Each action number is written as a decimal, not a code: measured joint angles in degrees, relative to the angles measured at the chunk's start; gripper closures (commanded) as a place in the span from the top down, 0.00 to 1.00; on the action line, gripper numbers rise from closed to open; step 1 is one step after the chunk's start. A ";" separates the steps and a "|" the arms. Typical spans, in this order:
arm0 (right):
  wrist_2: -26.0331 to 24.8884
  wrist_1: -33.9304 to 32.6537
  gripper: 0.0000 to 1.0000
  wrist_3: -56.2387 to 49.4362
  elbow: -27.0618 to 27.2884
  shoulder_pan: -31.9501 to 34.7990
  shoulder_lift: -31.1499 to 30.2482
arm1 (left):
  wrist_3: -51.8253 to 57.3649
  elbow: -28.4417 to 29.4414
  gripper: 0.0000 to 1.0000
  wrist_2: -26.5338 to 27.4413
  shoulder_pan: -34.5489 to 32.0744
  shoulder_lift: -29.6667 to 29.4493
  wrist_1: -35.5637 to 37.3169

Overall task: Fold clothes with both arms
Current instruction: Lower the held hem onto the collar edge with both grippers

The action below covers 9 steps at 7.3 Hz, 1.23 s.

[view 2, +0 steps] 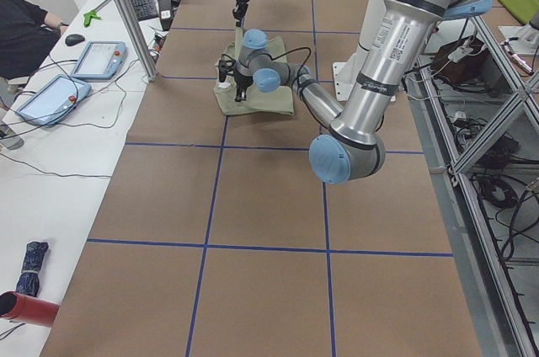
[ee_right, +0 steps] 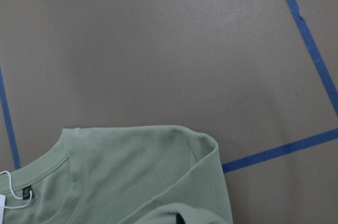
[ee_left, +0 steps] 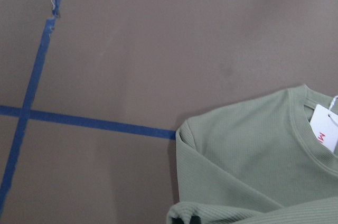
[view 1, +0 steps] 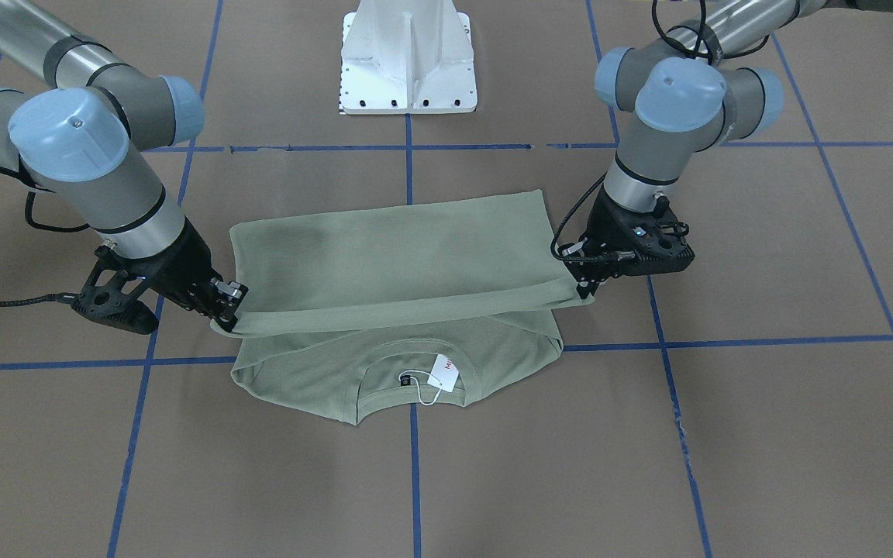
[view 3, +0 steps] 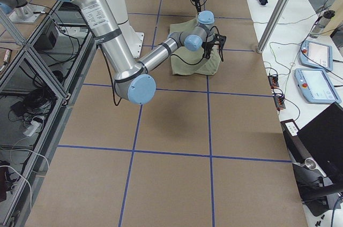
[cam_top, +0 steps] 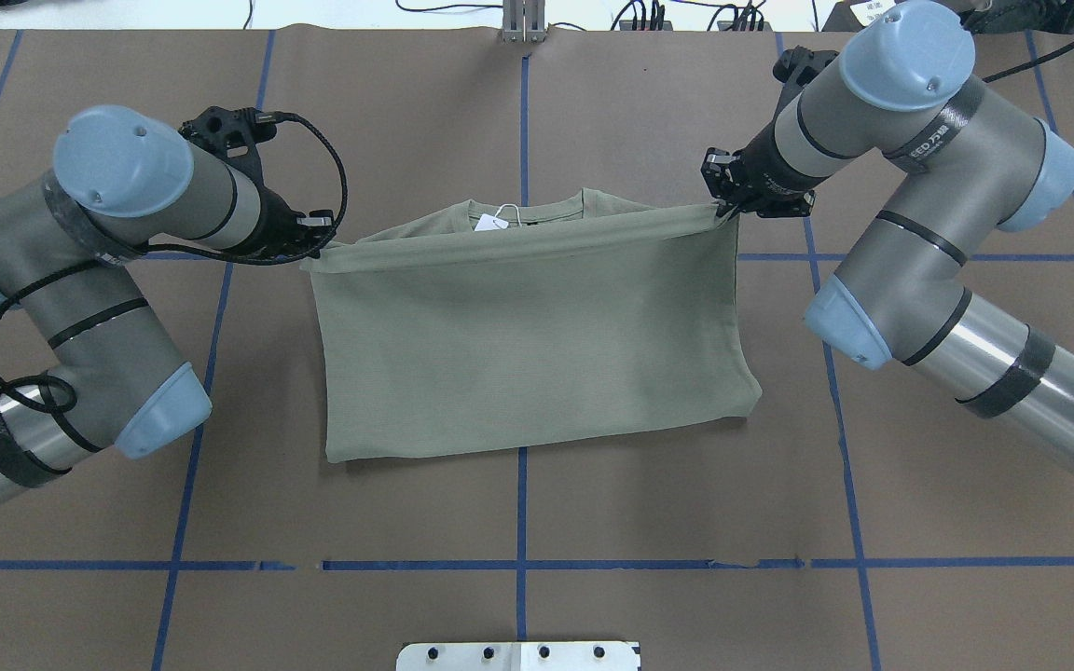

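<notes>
Grippers, two: left gripper (cam_top: pixel 321 239) clamped on one corner of the shirt (cam_top: pixel 528 345), right gripper (cam_top: pixel 722 203) clamped on the other, with the edge taut between them. Shirt, one: pale sage-green ribbed knit, doubled over mid-table (cam_top: pixel 537 503). Long axis runs side to side; the collar and one white hang tag (view 1: pixel 444 372) point away from the robot.

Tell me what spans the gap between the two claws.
A raised edge of the shirt, taut from left claw to right claw; the hang tag lies just beyond. Clearest in the overhead view.
</notes>
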 measured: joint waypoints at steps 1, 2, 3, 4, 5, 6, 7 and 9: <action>-0.52 0.03 0.00 -0.01 -1.06 0.16 0.45 | -0.11 1.69 0.00 0.00 -0.25 -0.75 -1.04; -1.09 0.02 0.00 0.00 -2.24 0.19 1.67 | -0.31 2.45 0.00 0.00 -0.31 -1.37 -1.49; -1.40 0.03 0.00 0.01 -4.02 0.16 3.37 | -0.53 2.77 0.00 0.00 -0.31 -1.91 -1.62; -1.60 0.06 0.00 0.00 -5.90 0.12 4.71 | -0.71 3.13 0.00 0.00 -0.31 -2.54 -1.57; -1.81 0.07 0.00 -0.04 -7.23 0.17 5.30 | -1.01 4.34 0.00 0.02 -0.31 -3.63 -1.54; -2.22 0.05 0.00 -0.06 -7.98 0.38 5.50 | -1.66 6.40 0.00 0.08 -0.30 -4.97 -1.63; -2.87 0.07 0.00 -0.06 -8.56 0.69 5.60 | -2.34 8.19 0.00 0.16 -0.30 -5.96 -1.69; -3.93 0.09 0.00 -0.07 -9.41 0.83 5.79 | -2.73 9.74 0.00 0.25 -0.55 -6.55 -1.71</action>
